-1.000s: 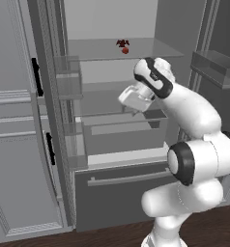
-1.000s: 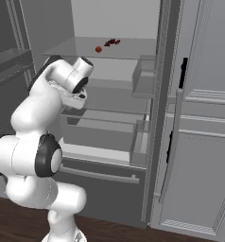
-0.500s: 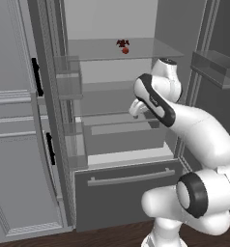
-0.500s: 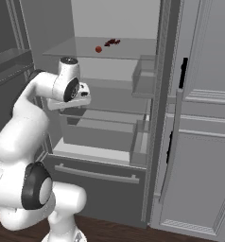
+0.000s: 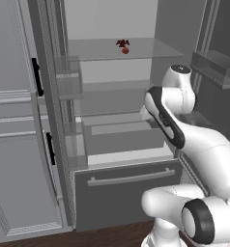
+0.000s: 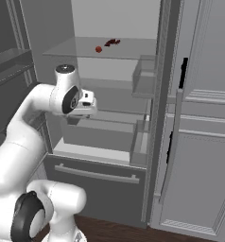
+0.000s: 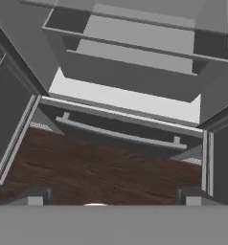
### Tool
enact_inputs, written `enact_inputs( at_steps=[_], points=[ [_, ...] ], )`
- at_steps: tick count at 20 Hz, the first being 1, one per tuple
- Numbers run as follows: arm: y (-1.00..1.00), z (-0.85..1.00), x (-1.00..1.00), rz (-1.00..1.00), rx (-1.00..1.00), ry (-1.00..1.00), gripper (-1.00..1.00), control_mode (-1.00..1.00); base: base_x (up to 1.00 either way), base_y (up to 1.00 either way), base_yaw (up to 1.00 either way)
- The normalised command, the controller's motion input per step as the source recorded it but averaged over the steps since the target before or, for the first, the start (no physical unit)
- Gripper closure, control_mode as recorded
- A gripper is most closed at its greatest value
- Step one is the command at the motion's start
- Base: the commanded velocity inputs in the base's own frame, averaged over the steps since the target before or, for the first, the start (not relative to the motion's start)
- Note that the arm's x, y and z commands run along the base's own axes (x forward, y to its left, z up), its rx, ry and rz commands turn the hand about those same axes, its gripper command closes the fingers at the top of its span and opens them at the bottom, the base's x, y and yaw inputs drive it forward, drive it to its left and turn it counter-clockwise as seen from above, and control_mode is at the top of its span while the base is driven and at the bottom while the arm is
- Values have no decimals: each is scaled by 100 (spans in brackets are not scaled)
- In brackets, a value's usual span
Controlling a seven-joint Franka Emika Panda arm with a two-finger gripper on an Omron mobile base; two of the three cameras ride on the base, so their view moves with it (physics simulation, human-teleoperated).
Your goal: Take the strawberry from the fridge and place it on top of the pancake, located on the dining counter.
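Clear glass shelf [image 5: 136, 48], matt dark grey fridge [image 5: 126, 193], dark wood-grain floor [image 7: 101, 172], glossy white plastic arm [image 5: 208, 149].

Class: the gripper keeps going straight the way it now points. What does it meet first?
Judging by the hand view, the open gripper points downward, so probably the dark wood floor before the fridge's bottom drawer; depth is uncertain.

The strawberry [image 5: 125, 50] was red, with a dark leafy cap. The fridge [image 5: 114, 194] was dark grey outside and pale inside, and its shelf [image 5: 150, 48] under the strawberry was clear glass. Its drawer handle [image 5: 129, 177] was light grey. Beside the fridge, the cabinets [image 5: 18, 159] were light grey with black handles [image 5: 37, 76]. The floor [image 7: 101, 177] below the fridge was dark brown wood grain.
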Motion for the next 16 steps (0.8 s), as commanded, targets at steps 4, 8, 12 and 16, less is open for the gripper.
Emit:
enact_inputs(
  at_steps=[4,8,12,16],
  points=[
    [-7,-9,-43,-46,4,-1,-100,-100,0,0,0],
    [0,2,-53,-22,5,-8,-100,-100,0,0,0],
    [0,5,-67,-7,2,-4,-100,-100,0,0,0],
    [1,0,0,0,-2,0,-100,-100,0,0,0]
  ],
)
